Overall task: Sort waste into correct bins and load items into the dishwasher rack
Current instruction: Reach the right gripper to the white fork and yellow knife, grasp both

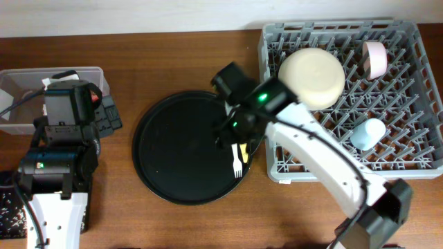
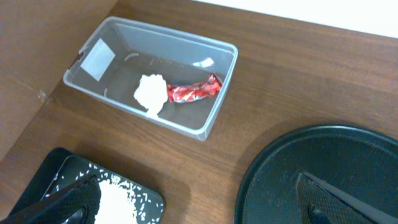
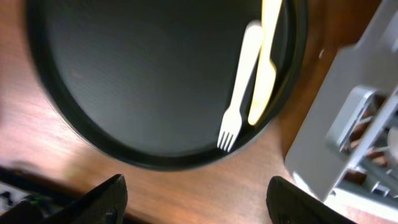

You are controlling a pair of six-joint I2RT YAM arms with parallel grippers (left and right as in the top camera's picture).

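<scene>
In the left wrist view the clear tub [image 2: 219, 102] holds the crumpled white tissue [image 2: 151, 93] and the red wrapper [image 2: 193, 91]. The black bin [image 2: 50, 169] holds white rice grains [image 2: 115, 199]. My left gripper [image 2: 199, 211] is open and empty, above the left side of the table. The fork [image 3: 239, 93] lies on the round black tray [image 3: 137, 74] beside a yellow utensil [image 3: 264, 68]. My right gripper [image 3: 205, 202] is open and empty, above the tray. The grey rack [image 1: 415, 162] holds the cream bowl [image 1: 311, 76], pink bowl [image 1: 376, 59] and light blue cup [image 1: 367, 133]. The white cup is out of view.
The round black tray [image 1: 173, 152] sits mid-table, its right edge close to the rack's left wall [image 3: 354, 106]. The clear tub [image 1: 14, 121] stands at the far left, with the black bin [image 1: 8, 207] below it, partly under the left arm. Bare wood shows along the front.
</scene>
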